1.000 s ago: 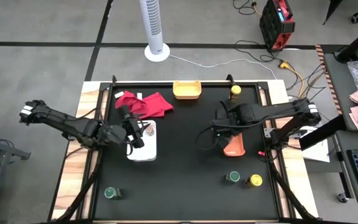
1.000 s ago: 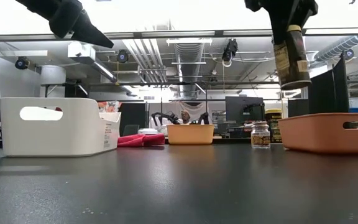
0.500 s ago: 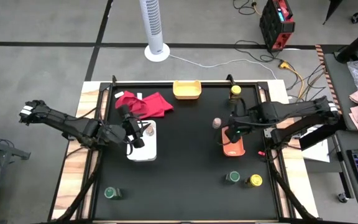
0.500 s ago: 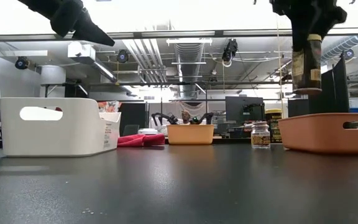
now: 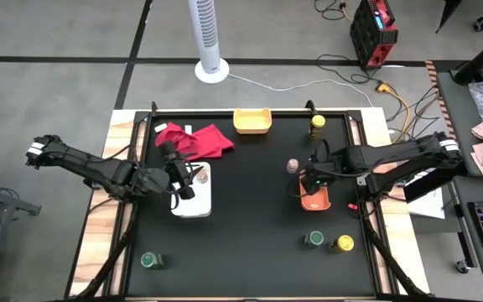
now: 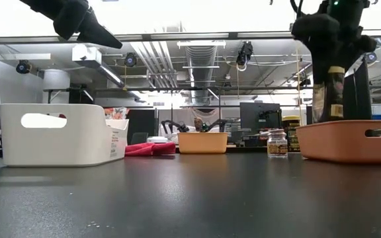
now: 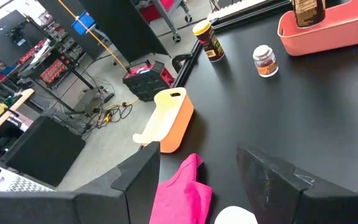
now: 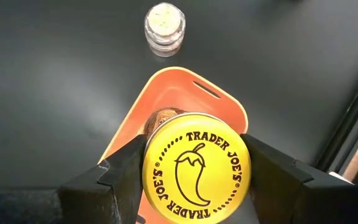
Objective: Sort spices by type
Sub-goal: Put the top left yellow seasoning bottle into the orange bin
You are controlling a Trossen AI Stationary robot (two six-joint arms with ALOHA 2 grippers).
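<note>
**One yellow-lidded jar now down at the orange tray**

Carried lower than half a second ago: yellow-lidded jar (image 8: pixel 196 169), earlier hanging clear above the orange tray (image 6: pixel 349 141), now with its base behind the tray's rim in the low view, right of centre. Clamped between the fingers of the right gripper (image 5: pixel 313 179), jaws spread about the lid's width, one finger on each side of the lid in the right wrist view. Right arm stretched in from the right edge of the high view, wrist over the tray, hardly shifted sideways since then.

Unchanged on the left: left gripper (image 5: pixel 183 179) poised above the white tray (image 6: pixel 58 134), left of centre in the high view, fingers apart with nothing between them. Left arm angled in from the left edge.

Elsewhere, same places as before: pinkish jar (image 5: pixel 293 165) standing just beside the orange tray toward the centre; another yellow-lidded jar (image 5: pixel 317 124) near the upper right of the table, by the yellow tray (image 5: pixel 252 121); green-lidded jar (image 5: pixel 314 239) and a yellow one (image 5: pixel 343 244) side by side at lower right; second green-lidded jar (image 5: pixel 151 261) at lower left. Red cloth (image 5: pixel 196 138) lying at upper left.
</note>
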